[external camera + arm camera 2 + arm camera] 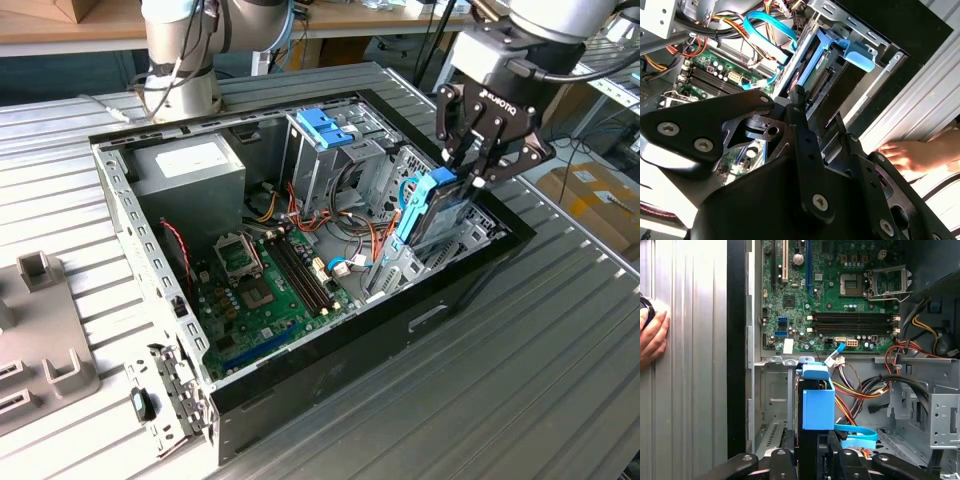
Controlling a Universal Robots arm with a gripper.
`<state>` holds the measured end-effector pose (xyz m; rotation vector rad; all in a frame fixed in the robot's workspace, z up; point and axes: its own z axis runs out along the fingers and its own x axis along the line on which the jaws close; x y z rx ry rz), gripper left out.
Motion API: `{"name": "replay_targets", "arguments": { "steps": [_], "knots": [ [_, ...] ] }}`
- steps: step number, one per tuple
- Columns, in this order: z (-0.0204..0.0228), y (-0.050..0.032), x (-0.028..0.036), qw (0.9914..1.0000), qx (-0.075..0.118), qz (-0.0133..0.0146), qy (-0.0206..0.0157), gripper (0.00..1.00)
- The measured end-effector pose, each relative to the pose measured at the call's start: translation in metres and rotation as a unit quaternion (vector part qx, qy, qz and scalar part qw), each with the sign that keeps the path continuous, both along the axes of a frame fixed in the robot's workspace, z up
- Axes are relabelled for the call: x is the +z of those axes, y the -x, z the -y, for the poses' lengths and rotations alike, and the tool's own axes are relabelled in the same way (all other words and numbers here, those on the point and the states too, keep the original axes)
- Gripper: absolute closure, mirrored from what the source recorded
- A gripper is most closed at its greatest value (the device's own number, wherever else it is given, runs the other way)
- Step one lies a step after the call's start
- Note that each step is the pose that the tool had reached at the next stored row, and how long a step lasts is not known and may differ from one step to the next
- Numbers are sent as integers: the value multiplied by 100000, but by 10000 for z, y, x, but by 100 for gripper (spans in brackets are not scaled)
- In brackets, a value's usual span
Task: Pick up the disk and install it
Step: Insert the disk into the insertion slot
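Arm (182, 55) behind the case (330, 345) is showing silver-grey tube joints, with a pale cable trailing round its base. Gripper (468, 172) above the case is showing matte black linkage fingers, silver screw heads and white lettering. Black cables are looping off the wrist.

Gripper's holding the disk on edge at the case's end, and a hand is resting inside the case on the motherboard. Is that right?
Not the hand. In the first wrist view the hand rests on the table outside the case, not on the motherboard. The rest holds: the gripper grips the disk, which stands on edge.
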<state>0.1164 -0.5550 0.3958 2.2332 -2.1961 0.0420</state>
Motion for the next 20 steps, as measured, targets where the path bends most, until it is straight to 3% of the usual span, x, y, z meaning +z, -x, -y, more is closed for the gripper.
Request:
{"name": "replay_targets", "arguments": {
  "steps": [6, 10, 17, 20],
  "knots": [
    [0, 0, -117, 100000, -1, 2, 0, 65],
    [0, 0, -121, 100000, -2, 1, 3, 65],
    [0, 0, -219, 100000, 1, 1, -4, 65],
    [0, 0, -227, 100000, 1, 1, 12, 65]
  ]
}}
